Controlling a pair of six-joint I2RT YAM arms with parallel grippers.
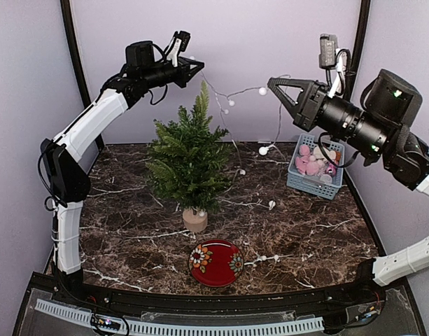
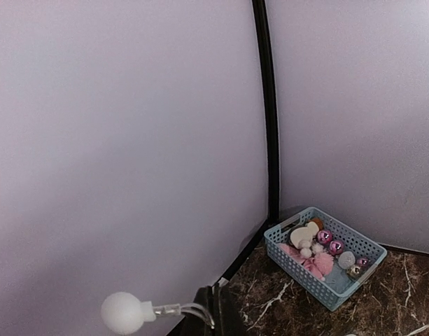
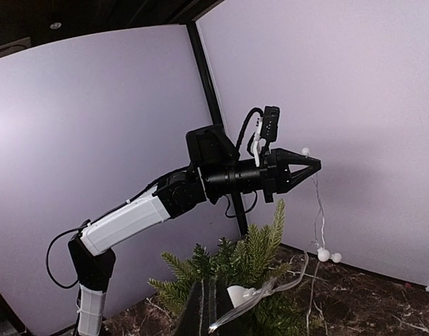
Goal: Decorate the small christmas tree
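The small christmas tree [image 1: 188, 161] is standing on the table [image 1: 305, 231] — a plate [image 1: 215, 264] lying before it, a basket [image 1: 308, 187] of ornaments [image 1: 308, 162] sitting back right, a light string [image 1: 263, 91] hanging above.

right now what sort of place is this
Probably a lab robot booth, not a home: plain lilac panels on black posts enclose a marble-look table with a left arm and right arm bolted at its near edge.

Pale lilac walls [image 1: 270, 42] with black corner posts [image 2: 264, 105] enclose a dark marble tabletop [image 1: 312, 231].
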